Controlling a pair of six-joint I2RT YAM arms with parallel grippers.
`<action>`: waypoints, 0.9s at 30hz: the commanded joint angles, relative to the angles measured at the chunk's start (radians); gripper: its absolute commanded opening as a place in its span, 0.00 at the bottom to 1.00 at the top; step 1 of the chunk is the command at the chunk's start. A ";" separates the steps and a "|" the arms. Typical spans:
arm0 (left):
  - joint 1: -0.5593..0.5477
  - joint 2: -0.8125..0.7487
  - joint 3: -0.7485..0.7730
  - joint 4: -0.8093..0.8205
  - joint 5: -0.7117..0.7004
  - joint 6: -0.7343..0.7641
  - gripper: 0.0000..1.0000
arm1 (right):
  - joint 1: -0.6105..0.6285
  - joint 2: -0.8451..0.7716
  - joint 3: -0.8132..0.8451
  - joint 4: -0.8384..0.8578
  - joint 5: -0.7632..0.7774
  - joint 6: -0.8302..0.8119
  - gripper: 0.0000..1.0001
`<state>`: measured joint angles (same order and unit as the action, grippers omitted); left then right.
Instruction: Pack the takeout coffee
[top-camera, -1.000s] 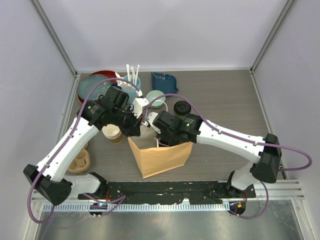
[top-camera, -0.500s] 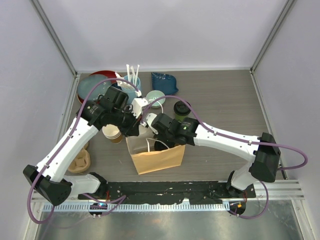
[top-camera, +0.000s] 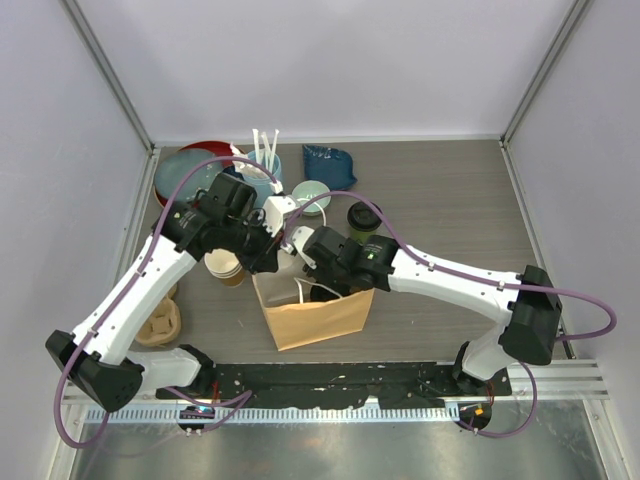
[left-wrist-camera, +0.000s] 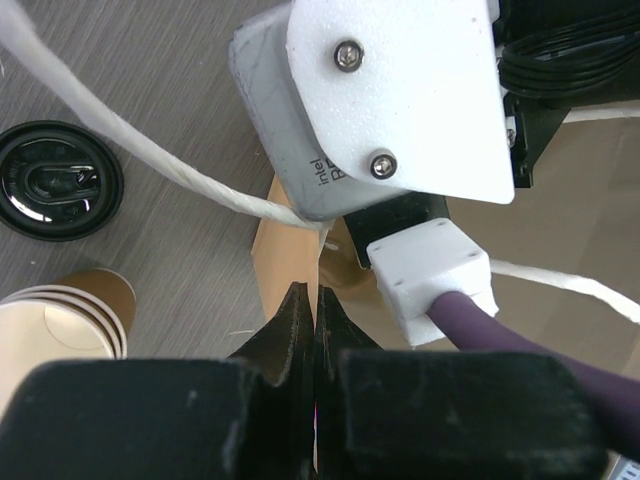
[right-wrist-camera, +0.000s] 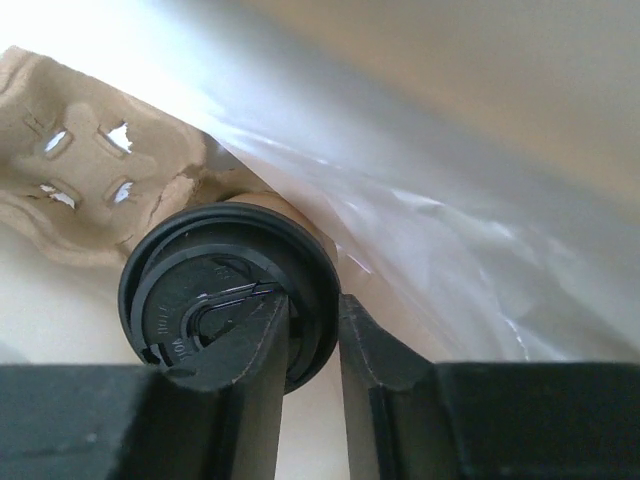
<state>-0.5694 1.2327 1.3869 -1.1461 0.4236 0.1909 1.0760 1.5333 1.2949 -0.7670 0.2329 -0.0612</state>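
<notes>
A brown paper bag (top-camera: 322, 318) stands open at the near middle of the table. My left gripper (top-camera: 268, 260) (left-wrist-camera: 312, 296) is shut on the bag's back left rim (left-wrist-camera: 290, 245), by its white string handle (left-wrist-camera: 150, 160). Inside the bag, a brown-walled takeout coffee cup with a black lid (right-wrist-camera: 225, 290) stands next to a pulp carrier (right-wrist-camera: 90, 190). My right gripper (top-camera: 318, 285) (right-wrist-camera: 315, 305) reaches down into the bag, slightly open, with the lid's right rim between its fingers. The green-walled coffee cup (top-camera: 364, 218) stands on the table behind the bag.
A stack of lidless cups (top-camera: 225, 265) (left-wrist-camera: 65, 325) and a black lid (left-wrist-camera: 55, 180) sit left of the bag. Pulp carriers (top-camera: 160, 325) lie at the left edge. Bowls (top-camera: 190, 170), a utensil cup (top-camera: 262, 162), a small teal bowl (top-camera: 312, 195) and a blue pouch (top-camera: 328, 160) line the back.
My right gripper has gone left and deeper into the bag, and the bag shifted with it. Its jaws have parted a little at the lid. The left gripper keeps its hold.
</notes>
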 joint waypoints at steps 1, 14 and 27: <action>-0.014 -0.059 0.017 -0.009 0.066 0.038 0.00 | -0.024 -0.016 0.003 -0.083 -0.001 0.054 0.34; -0.014 -0.050 0.008 -0.032 0.067 0.058 0.00 | -0.022 -0.125 -0.008 0.052 0.017 0.055 0.62; -0.021 -0.039 0.027 -0.050 0.070 0.064 0.00 | -0.022 -0.190 -0.014 0.144 -0.032 0.047 0.69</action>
<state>-0.5823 1.2121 1.3869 -1.1690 0.4725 0.2375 1.0580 1.3869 1.2789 -0.6941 0.2096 -0.0235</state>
